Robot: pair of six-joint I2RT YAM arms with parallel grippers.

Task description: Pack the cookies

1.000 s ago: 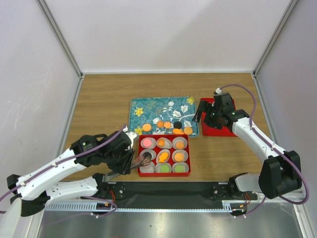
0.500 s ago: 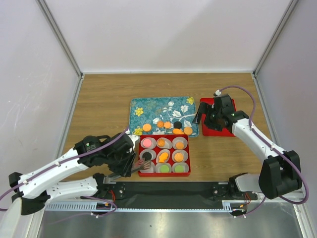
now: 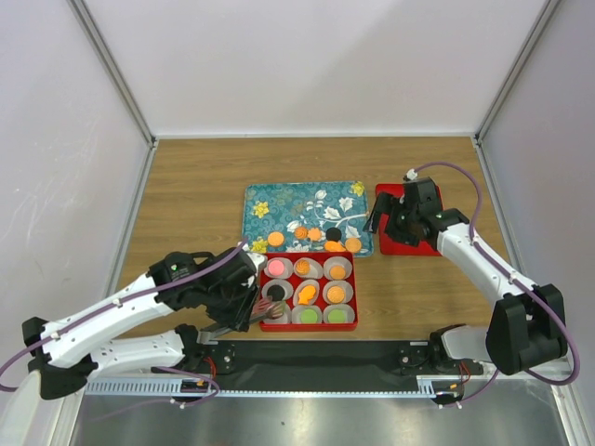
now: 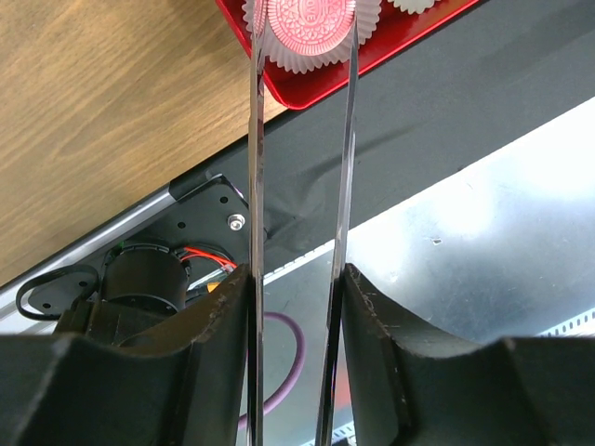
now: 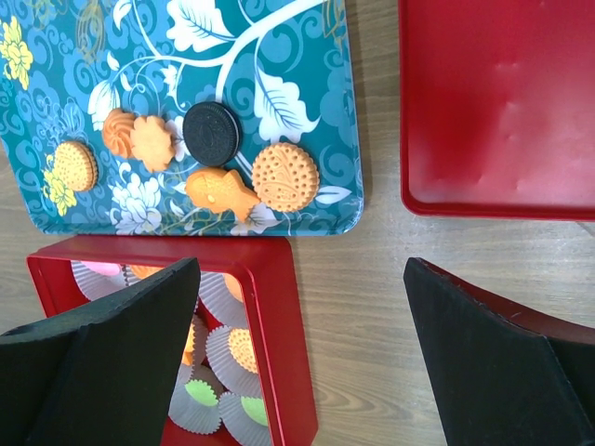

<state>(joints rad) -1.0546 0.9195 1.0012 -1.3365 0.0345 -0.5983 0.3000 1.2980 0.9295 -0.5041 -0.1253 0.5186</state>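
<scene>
Several cookies lie on the teal tray (image 3: 297, 200): orange ones (image 3: 276, 239) and a black one (image 3: 334, 234), which also shows in the right wrist view (image 5: 212, 133). The red box (image 3: 308, 253) holds nine white paper cups with pink, orange, black and green cookies. My left gripper (image 3: 244, 302) holds thin metal tongs (image 4: 346, 139). The tong blades straddle a pink cookie (image 4: 307, 23) in the box's near-left corner cup; I cannot tell if they pinch it. My right gripper (image 3: 386, 218) is open and empty over the bare wood between the box and the red lid (image 5: 502, 102).
The red lid (image 3: 423, 243) lies right of the tray, partly under my right arm. A black strip (image 3: 316, 355) and a metal rail run along the table's near edge, just below the box. White walls enclose the table on three sides.
My left arm has barely moved at the box's near-left corner, carrying the tongs. The right arm has hardly moved.
</scene>
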